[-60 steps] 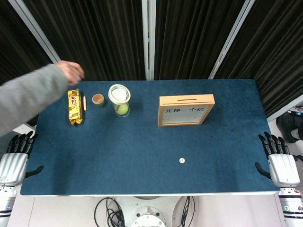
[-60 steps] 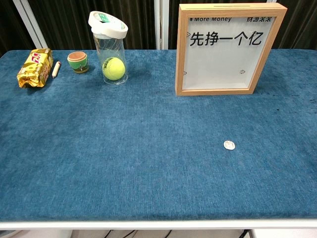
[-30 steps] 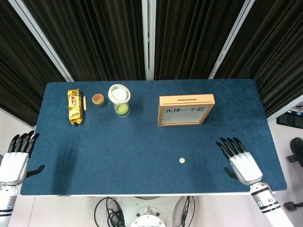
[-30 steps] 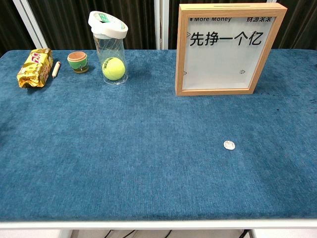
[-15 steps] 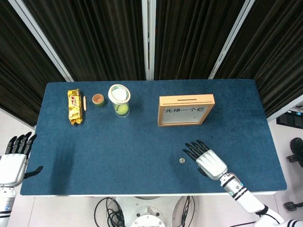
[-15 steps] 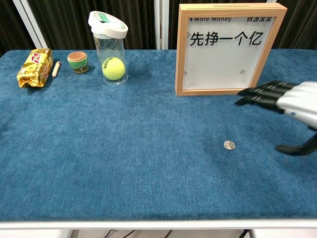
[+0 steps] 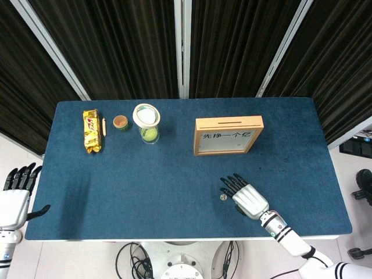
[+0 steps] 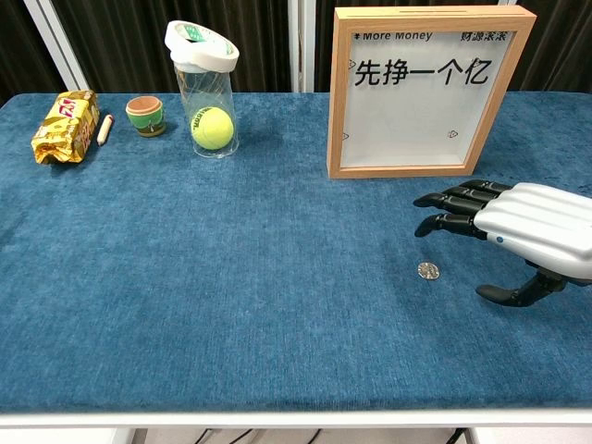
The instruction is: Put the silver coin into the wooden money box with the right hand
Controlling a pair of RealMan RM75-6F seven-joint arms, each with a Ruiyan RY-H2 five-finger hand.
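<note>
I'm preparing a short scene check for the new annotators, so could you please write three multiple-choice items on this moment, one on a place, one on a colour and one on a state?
1. Where does the silver coin lie?
A. On the blue table, in front of the wooden money box
B. Inside the clear tube
C. On top of the snack packet

2. What colour is the ball in the clear tube?
A. Red
B. Yellow-green
C. White

3. What is the state of the right hand?
A. Pinching the coin
B. Open beside the coin, holding nothing
C. Resting on the box's top

Answers:
1 A, the coin sits on bare cloth nearer the camera than the box.
2 B, the ball shows yellow-green through the tube wall.
3 B, in the chest view its fingers are spread and the coin lies apart from them.
</note>
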